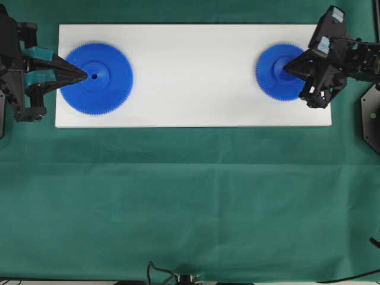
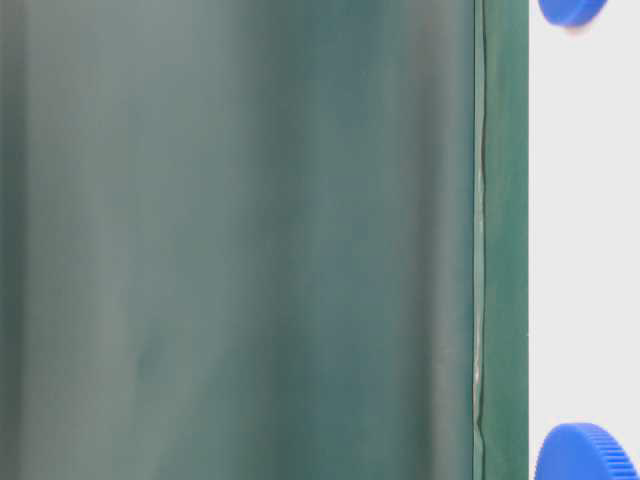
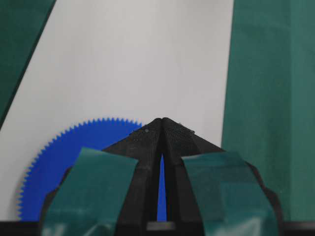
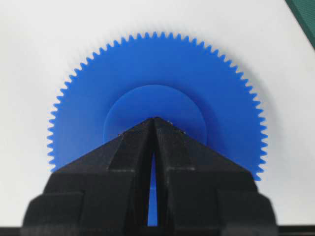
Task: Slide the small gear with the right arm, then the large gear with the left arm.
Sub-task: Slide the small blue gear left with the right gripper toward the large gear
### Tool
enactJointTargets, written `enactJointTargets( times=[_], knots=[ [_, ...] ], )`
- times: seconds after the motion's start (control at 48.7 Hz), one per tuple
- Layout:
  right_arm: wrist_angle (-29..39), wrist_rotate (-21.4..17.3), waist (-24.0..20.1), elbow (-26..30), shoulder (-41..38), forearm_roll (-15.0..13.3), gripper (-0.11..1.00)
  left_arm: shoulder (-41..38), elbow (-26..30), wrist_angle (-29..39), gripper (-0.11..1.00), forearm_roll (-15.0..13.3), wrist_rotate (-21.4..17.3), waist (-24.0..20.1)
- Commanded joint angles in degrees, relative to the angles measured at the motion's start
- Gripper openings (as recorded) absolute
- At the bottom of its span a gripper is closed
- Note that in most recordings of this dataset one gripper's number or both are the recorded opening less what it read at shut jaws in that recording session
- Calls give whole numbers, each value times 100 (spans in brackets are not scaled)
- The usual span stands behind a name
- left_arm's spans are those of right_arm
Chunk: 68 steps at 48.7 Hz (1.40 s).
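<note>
In the overhead view, the large gear [image 1: 97, 78] was found at the left end of the white board [image 1: 190, 89], with the left gripper [image 1: 85, 75] pressed closed, its tip set beside the hub's centre hole. At the right end, the small gear [image 1: 279, 72] was observed, the right gripper [image 1: 285, 68] likewise pinched together, tip over the hub.

Two blue gears, the large gear [image 1: 95, 78] and small gear [image 1: 274, 72], lie on a white board [image 1: 190, 89] over green cloth [image 1: 190, 202].
</note>
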State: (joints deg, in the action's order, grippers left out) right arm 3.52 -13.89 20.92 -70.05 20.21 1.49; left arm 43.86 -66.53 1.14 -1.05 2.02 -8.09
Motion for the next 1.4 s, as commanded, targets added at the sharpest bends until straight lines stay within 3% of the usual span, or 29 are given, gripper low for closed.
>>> enactJointTargets(
  times=[0.0, 0.37, 0.719, 1.17, 1.376],
  knots=[
    [62, -26, 0, 0, -299, 18, 53, -18, 114, -53, 0, -9, -9, -9],
    [-185, -26, -378, 659, -1072, 26, 53, -18, 123, -53, 0, -9, -9, -9],
    [-211, 9, -1037, 2338, -2593, -62, 53, -9, 114, -53, 0, -9, -9, -9],
    [-132, 44, -1204, 4553, -4052, -475, 53, -9, 123, -53, 0, -9, -9, 0],
    [141, 53, -1230, 5027, -4359, -606, 53, -9, 123, -53, 0, -9, -9, 9]
  ],
)
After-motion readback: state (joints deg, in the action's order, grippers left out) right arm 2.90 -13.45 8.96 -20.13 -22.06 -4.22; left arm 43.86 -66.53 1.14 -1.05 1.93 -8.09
